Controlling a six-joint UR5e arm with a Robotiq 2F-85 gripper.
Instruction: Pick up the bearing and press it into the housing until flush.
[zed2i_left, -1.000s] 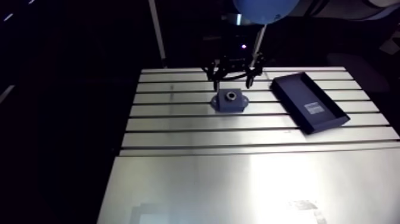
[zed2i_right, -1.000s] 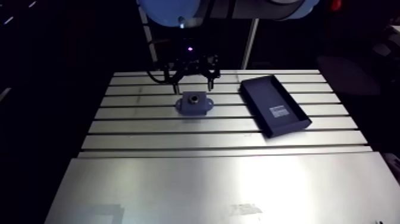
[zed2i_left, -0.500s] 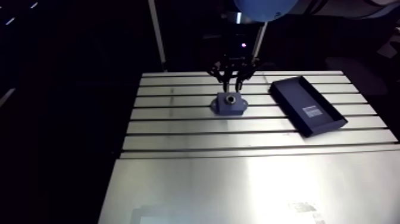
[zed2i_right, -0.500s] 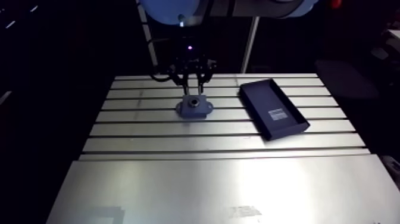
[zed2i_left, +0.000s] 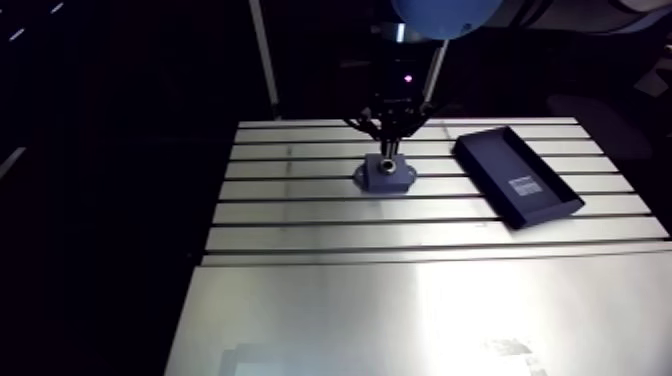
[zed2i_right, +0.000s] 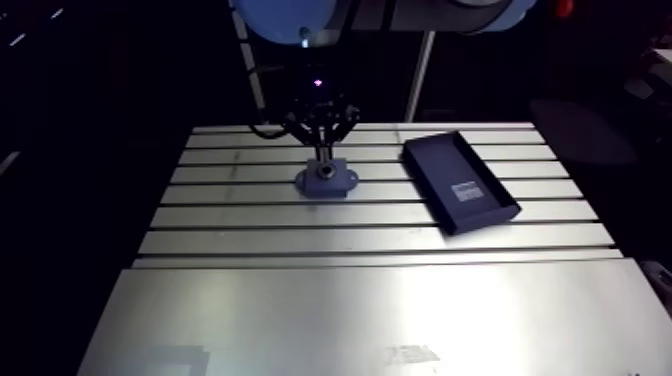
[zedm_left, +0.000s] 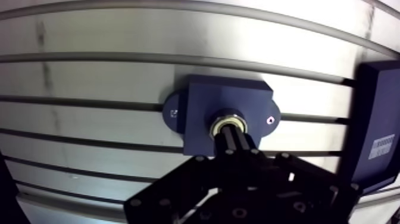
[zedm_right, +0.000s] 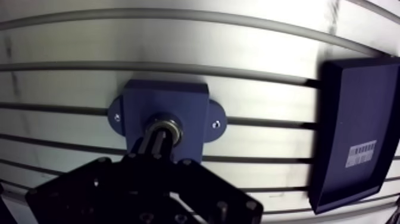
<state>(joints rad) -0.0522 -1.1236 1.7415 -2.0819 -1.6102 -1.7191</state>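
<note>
Jaws closed, atop bearing (zedm_left: 228, 121) in housing (zedm_left: 205, 106) — 1 dark tray (zedm_right: 357, 107) nearby.

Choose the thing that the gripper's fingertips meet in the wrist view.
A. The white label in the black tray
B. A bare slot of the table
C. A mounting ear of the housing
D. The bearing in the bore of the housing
D: the shut gripper ends right on the bearing, which sits in the middle of the blue housing; the black tray lies apart, beside the housing.
</note>
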